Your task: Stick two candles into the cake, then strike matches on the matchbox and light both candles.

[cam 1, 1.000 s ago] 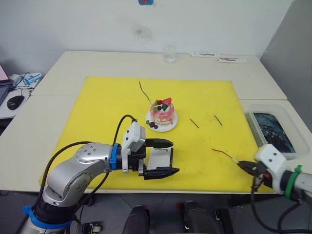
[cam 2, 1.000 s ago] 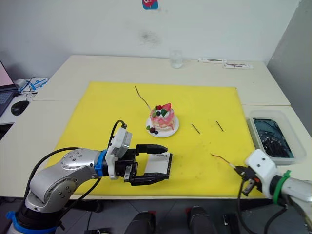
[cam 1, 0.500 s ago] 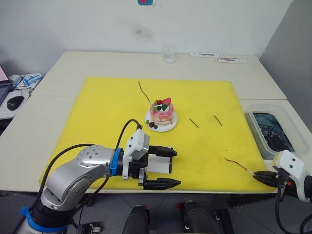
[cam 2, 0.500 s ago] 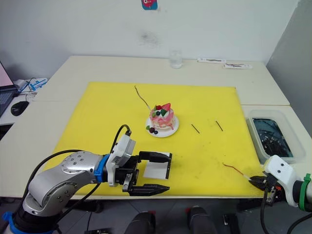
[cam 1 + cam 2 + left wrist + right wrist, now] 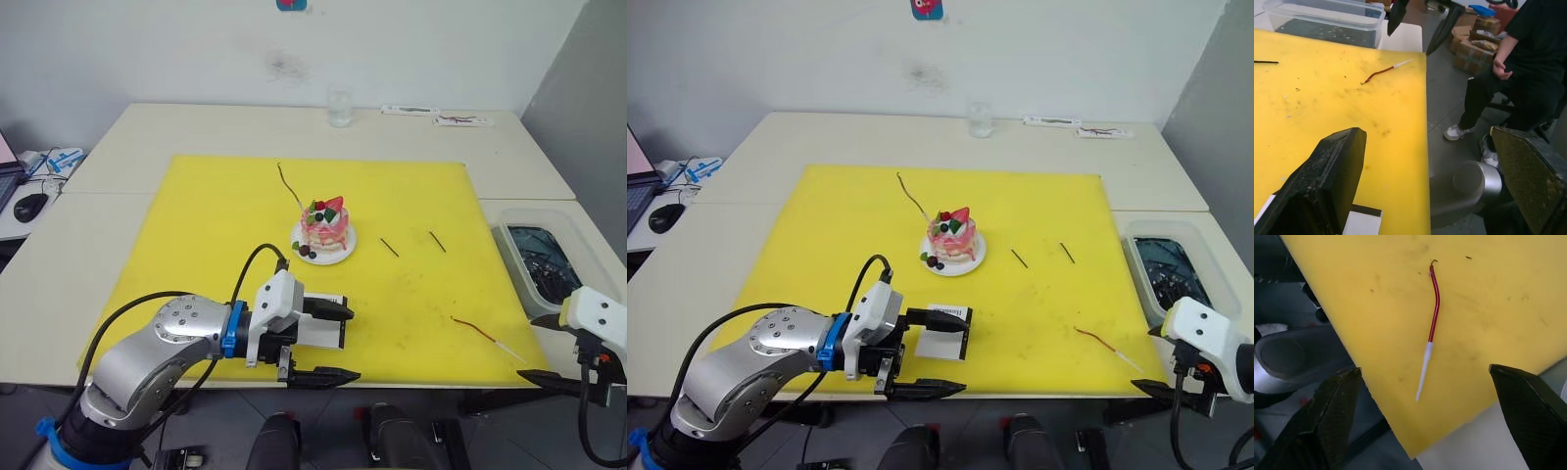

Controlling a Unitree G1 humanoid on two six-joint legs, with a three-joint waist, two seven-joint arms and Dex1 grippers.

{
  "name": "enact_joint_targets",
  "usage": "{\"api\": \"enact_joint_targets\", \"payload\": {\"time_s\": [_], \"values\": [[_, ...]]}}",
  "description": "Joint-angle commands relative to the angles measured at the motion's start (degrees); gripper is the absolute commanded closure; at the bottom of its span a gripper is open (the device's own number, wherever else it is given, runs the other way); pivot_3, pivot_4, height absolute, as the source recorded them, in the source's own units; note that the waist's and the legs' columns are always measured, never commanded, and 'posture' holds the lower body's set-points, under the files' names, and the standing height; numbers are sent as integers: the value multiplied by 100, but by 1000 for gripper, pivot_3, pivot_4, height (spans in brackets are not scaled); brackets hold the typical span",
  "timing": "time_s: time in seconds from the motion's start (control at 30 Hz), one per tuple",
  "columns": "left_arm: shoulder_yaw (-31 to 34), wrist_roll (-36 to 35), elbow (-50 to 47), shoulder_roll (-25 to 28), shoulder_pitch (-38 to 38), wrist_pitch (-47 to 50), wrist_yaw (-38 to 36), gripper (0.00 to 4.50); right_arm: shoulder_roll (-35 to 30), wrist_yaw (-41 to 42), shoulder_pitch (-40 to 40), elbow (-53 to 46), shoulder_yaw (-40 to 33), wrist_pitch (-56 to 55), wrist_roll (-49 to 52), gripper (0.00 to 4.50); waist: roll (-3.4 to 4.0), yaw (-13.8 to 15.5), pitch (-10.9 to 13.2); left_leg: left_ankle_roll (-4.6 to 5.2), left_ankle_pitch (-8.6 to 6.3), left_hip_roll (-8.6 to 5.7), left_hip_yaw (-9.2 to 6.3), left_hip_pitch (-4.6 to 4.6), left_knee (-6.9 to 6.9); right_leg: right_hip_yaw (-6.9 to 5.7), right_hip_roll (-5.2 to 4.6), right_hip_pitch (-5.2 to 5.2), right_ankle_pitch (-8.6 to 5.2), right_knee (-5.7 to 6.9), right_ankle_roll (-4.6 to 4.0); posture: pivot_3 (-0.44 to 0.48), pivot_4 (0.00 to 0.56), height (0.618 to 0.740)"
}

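The cake (image 5: 325, 226) sits on its small white plate (image 5: 343, 251) mid-mat, with one candle (image 5: 288, 185) leaning up out of its top toward the far left. Another candle (image 5: 486, 335) (image 5: 1433, 308) lies loose at the mat's near right corner, pale end toward the edge. Just beyond that corner my right gripper (image 5: 545, 351) is open, fingers (image 5: 1332, 416) spread either side of the candle's pale end without touching it. Two matches (image 5: 390, 247) (image 5: 438, 241) lie right of the cake. The matchbox (image 5: 319, 329) lies flat below the far finger of my open left gripper (image 5: 329, 341).
A yellow mat (image 5: 196, 225) covers the table's middle. A clear tub (image 5: 545, 260) of dark water stands at the right edge. A glass (image 5: 340, 108) and white strips (image 5: 441, 116) sit at the back. A person (image 5: 1533, 73) in black sits off the front edge.
My right gripper dragged the loose candle toward the near right corner, then opened and let it go. My left gripper shifted slightly nearer above the matchbox.
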Motion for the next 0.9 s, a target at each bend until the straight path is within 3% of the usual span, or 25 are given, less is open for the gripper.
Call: {"api": "enact_joint_targets", "payload": {"time_s": [0.03, 0.2, 0.43, 0.73, 0.9], "values": [[-165, 196, -155, -31, 16, -210, 10, 0, -498, -339, -462, -276, 340, 934, 98, 36, 0, -3, 0, 0, 0, 0, 1, 0, 1, 1, -1, 0, 0, 0, 0, 0, 150, 740], [-381, 442, -233, -102, 21, -328, 75, 0, -908, -686, -1452, -361, 1297, 2063, 505, 36, 0, 2, 0, 0, 0, 0, 3, 1, -1, 1, -2, -2, 1, 1, 1, 0, 150, 740], [-581, 580, -236, -332, -91, -346, 252, 0, -948, -935, -2879, -64, 2889, 2445, 516, 36, 2, 0, 1, 0, 0, 0, 6, -3, -3, 1, -4, -6, 1, -1, 1, 0, 150, 740], [-654, 659, -260, -451, -81, -338, 372, 0, -956, -1053, -3247, 234, 3582, 2405, 401, 36, 2, 0, 1, 0, 0, -1, 6, -3, -4, 1, -4, -5, 2, 1, 2, 0, 150, 740], [-683, 666, -282, -451, -66, -334, 419, 0, -878, -1158, -3172, 267, 3678, 2351, 329, 1252, 3, 0, 1, 0, 0, 0, 5, 0, -3, 1, -3, -6, 2, 5, 2, 0, 150, 740]]}}
